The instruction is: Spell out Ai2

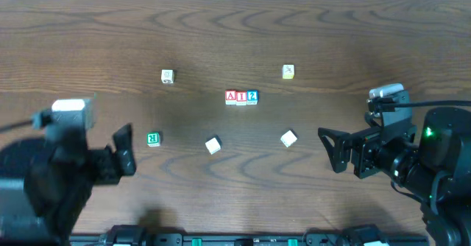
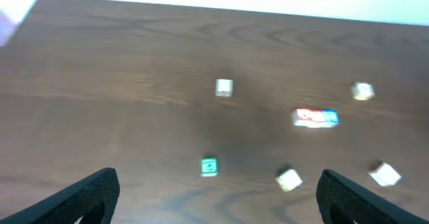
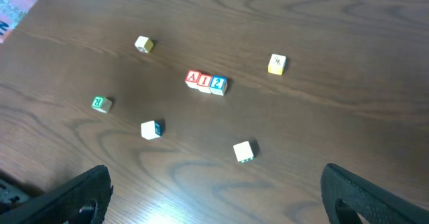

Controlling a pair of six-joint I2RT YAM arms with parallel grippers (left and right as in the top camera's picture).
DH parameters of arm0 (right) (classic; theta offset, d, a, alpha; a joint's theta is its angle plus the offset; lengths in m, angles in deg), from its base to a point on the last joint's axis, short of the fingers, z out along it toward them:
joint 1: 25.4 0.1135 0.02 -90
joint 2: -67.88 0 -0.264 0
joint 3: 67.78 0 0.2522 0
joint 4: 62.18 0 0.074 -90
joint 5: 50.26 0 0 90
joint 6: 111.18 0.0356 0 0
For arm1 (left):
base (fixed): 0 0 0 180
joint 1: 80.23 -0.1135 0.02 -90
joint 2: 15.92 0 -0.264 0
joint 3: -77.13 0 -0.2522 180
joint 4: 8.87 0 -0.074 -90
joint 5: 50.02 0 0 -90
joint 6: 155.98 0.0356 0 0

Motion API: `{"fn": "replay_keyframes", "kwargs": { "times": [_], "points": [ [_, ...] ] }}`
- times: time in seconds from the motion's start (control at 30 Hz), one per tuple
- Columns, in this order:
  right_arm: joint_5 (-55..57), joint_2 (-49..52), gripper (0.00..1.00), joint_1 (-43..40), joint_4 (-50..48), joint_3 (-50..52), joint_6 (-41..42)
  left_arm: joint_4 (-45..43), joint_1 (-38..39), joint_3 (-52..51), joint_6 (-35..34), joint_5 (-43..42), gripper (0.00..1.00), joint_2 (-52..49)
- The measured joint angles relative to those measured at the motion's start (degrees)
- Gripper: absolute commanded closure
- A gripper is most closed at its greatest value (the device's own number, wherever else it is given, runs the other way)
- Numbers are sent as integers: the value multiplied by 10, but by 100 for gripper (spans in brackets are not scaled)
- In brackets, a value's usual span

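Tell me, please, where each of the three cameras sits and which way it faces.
Overhead: fixed above the table, looking straight down; the left fingers and right fingers show at either side, both pairs open.
Left wrist: on the left arm, raised, facing across the table toward its far edge; own fingers at bottom corners.
Right wrist: on the right arm, tilted down at the blocks; own fingers at bottom corners.
Shared: all three show the A-I-2 row and the green block.

Looks like a robotics lab — a bare wood-grain table (image 1: 235, 25) flanked by two black robot arms (image 1: 434, 157).
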Motion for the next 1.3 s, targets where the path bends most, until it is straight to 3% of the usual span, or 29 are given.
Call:
{"fn": "replay_keyframes", "kwargs": {
  "times": [0.23,0.6,0.87,1.3],
  "points": [
    [1,0,1,0,1,0,0,-164,-61,-245,1,9,5,118],
    [2,0,1,0,1,0,0,-346,-64,-582,2,11,5,305],
    [2,0,1,0,1,0,0,-365,-59,-681,2,11,5,396],
    [2,0,1,0,1,0,0,-374,-59,-723,2,8,5,432]
  ]
}}
